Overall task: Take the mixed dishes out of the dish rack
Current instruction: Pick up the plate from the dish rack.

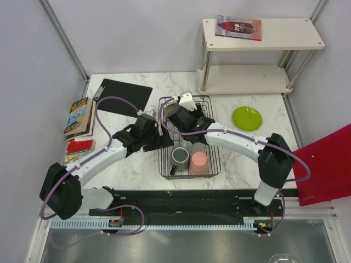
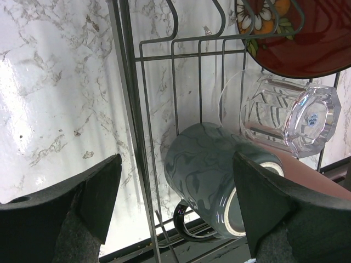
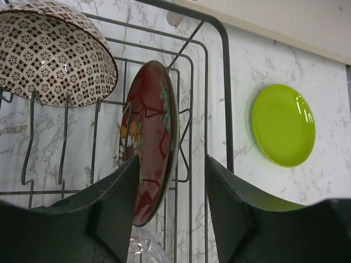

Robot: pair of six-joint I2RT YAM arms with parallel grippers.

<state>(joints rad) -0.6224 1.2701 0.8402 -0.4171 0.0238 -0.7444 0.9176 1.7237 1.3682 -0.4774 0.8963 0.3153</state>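
Showed a black wire dish rack in the middle of a white marble table. At its far end: a speckled brown bowl tipped up, and a red patterned plate upright on edge in the wire slots. At its near end: a dark grey mug upside down, a clear glass upside down just beside it, and a pink cup. Already out on the table, well right of the rack: a lime-green plate.

Right gripper over the far end, jaws apart, the red plate's edge in the gap, not clamped. Left gripper over the rack's left wall, jaws apart, holding nothing, with one finger above bare table and the other above the mug.

Judged the red plate glazed ceramic: stiff, slick, breakable. Best pinched across its thin top rim and drawn straight up clear of the wires. Judged the mug heavier, best taken around its body, and the glass slippery and fragile.

Could read no writing: magazine on the shelf, books at the table's left edge and a blue mark on the glass's base, all too small.
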